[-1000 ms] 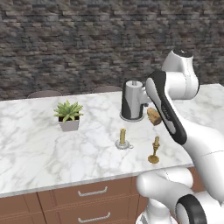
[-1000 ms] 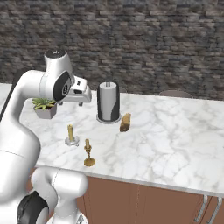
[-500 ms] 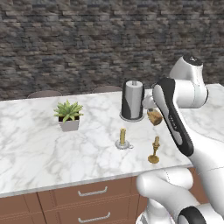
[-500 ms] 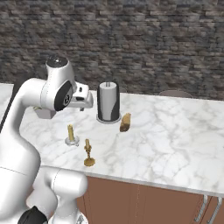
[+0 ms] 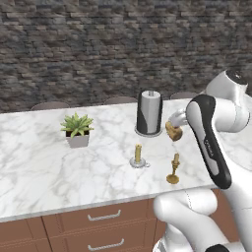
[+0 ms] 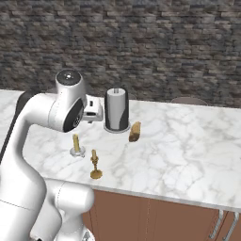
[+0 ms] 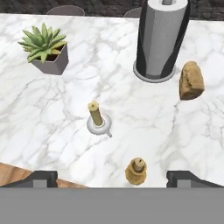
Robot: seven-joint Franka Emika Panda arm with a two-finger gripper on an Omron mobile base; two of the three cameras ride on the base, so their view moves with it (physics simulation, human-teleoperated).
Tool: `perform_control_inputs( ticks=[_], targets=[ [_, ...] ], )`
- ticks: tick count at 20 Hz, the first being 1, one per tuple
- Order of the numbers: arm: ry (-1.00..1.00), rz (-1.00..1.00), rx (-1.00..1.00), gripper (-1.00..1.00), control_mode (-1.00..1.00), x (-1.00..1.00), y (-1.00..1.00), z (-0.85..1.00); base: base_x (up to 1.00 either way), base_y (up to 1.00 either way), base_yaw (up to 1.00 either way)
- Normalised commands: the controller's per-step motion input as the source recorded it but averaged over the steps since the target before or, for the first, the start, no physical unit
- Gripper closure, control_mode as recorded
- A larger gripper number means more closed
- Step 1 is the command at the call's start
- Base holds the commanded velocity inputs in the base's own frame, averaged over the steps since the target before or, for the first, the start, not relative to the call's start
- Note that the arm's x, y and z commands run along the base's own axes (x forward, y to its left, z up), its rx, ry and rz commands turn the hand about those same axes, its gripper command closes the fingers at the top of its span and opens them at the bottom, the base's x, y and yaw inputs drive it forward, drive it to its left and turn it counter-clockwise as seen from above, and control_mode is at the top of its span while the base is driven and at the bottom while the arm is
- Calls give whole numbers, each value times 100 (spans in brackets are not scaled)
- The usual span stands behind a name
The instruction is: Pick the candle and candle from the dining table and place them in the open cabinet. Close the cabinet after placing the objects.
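Left base view
Table: white marble top (image 5: 59, 172) over brown drawers with bar handles.
Dish candle: stubby yellow candle in a shallow silver dish (image 5: 139, 156), standing upright near the front middle of the top.
Brass candle: small candle on a slim brass stick (image 5: 174, 169), upright, just right of the dish candle and nearer the front edge.
Other stock: potted succulent (image 5: 77, 130) at left; paper-towel stand (image 5: 149, 112) behind the candles; brown bread lump (image 5: 173, 132) beside the stand, partly behind the arm.

Right base view
Arm: raised over the left part of the table; the hand (image 6: 93, 111) sits high, above the table's front edge, touching nothing.
Candles: dish candle (image 6: 76, 145) at left, brass candle (image 6: 95, 164) just beside it toward the front edge; the two stand apart.

Hand view
Gripper: (image 7: 111, 178) both tips at the lower edge, spread wide, nothing between them.
Brass candle: (image 7: 136, 171) seen from above, between the tips but off centre.
Dish candle: (image 7: 97, 117) farther up, clear of the tips.

Step in hand (judgement)
Stage: approach to the first candle, likely the brass one; nothing yet picked or stowed.
Method: centre the stick between the fingers, descend straight, close on the stem below the candle.
Caution: slim and top-heavy; a sideways brush could tip it or knock the dish candle beside it.
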Motion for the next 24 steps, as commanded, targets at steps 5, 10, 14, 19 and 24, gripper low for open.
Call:
perform_control_inputs(
  ticks=[5, 10, 14, 19, 24],
  targets=[
    [-1, 6, 0, -100, -100, -9, -10, -4, 0, 0, 0],
    [-3, 6, 0, -100, -100, -9, -9, -6, 0, 0, 0],
    [-3, 8, 0, -100, -100, -8, -9, -6, 0, 0, 0],
    [-6, 13, 0, -100, -100, -8, -10, -5, 0, 0, 0],
    [-8, 17, 0, -100, -100, -8, -12, -7, 0, 0, 0]
  ],
)
